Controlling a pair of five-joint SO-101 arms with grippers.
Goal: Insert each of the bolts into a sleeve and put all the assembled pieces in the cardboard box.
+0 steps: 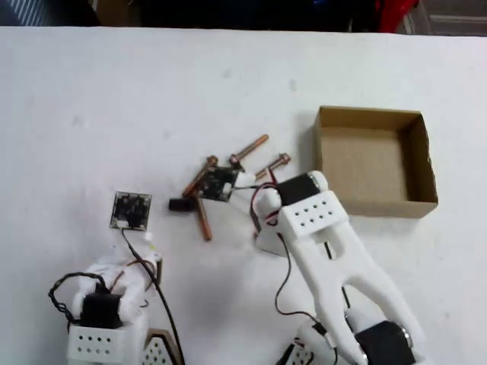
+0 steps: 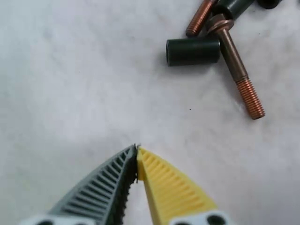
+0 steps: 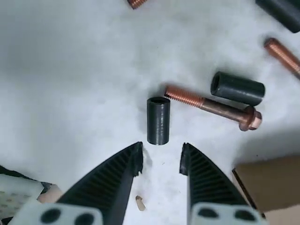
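Observation:
My right gripper (image 3: 161, 157) is open just above the table, with an upright-looking black sleeve (image 3: 158, 120) lying right in front of the gap, untouched. Beside it lie a copper bolt (image 3: 211, 107) and a second sleeve (image 3: 237, 88). My left gripper (image 2: 137, 154) is shut on nothing, a short way from another black sleeve (image 2: 193, 51) and a bolt (image 2: 236, 70). In the high view several bolts (image 1: 249, 148) lie scattered at the table's middle, with one sleeve (image 1: 179, 204) beside them. The cardboard box (image 1: 417, 163) stands to their right, with nothing in it.
The right arm (image 1: 335, 251) stretches from the front edge up to the bolt cluster, close to the box's near left corner (image 3: 267, 187). The left arm's base (image 1: 99, 312) sits at the front left. A small brown speck (image 3: 139, 201) lies under the right gripper.

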